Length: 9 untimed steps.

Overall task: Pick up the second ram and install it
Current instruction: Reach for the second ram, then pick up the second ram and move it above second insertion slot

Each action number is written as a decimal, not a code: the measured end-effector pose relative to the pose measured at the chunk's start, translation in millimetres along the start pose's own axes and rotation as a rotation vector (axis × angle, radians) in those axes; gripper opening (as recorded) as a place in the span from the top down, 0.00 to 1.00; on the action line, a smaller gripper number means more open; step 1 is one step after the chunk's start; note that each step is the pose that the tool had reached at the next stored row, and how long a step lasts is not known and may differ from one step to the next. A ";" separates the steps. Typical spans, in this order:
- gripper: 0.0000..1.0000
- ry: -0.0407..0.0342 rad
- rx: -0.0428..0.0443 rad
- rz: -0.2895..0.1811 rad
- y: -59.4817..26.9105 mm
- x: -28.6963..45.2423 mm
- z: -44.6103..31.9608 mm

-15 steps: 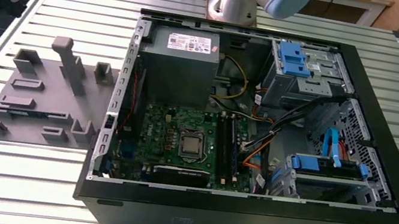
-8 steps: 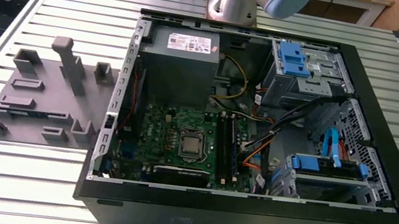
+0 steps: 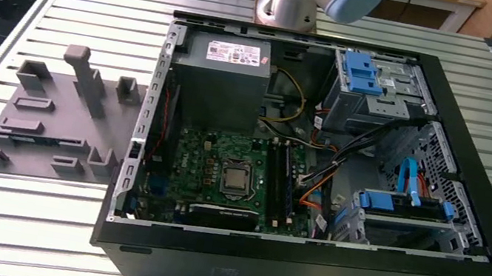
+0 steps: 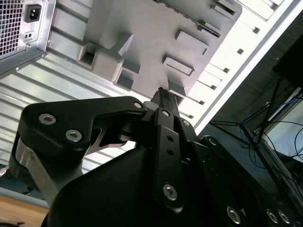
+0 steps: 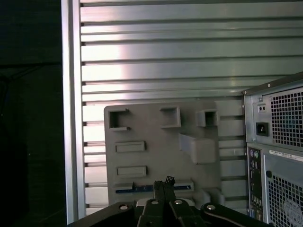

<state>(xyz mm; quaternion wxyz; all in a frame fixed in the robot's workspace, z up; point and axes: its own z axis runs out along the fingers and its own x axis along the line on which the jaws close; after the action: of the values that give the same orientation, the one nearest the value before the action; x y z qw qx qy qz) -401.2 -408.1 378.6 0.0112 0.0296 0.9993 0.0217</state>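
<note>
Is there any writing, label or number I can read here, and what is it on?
White label on the power supply: print too small to read.
Pale label on the computer case back: too small to read.
Nothing else carries readable text.

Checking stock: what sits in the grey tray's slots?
In the first wrist view, the second ram lies in one long slot of the grey tray; the gripper covers part of it. The tray's other holders look empty.
</note>
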 end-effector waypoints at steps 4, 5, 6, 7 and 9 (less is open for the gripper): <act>0.89 0.0000 0.0000 0.000 0.0 0.6 0.0; 0.89 0.0001 0.0000 0.000 0.0 0.6 0.0; 0.89 0.0000 0.0000 0.000 0.0 0.6 0.0; 0.89 0.0000 0.0000 0.000 0.0 0.6 0.0; 0.89 0.0000 0.0000 0.000 0.0 0.6 0.0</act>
<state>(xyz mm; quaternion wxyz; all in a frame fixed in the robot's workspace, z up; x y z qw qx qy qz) -401.9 -408.1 378.6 0.0112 0.0295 0.9993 0.0217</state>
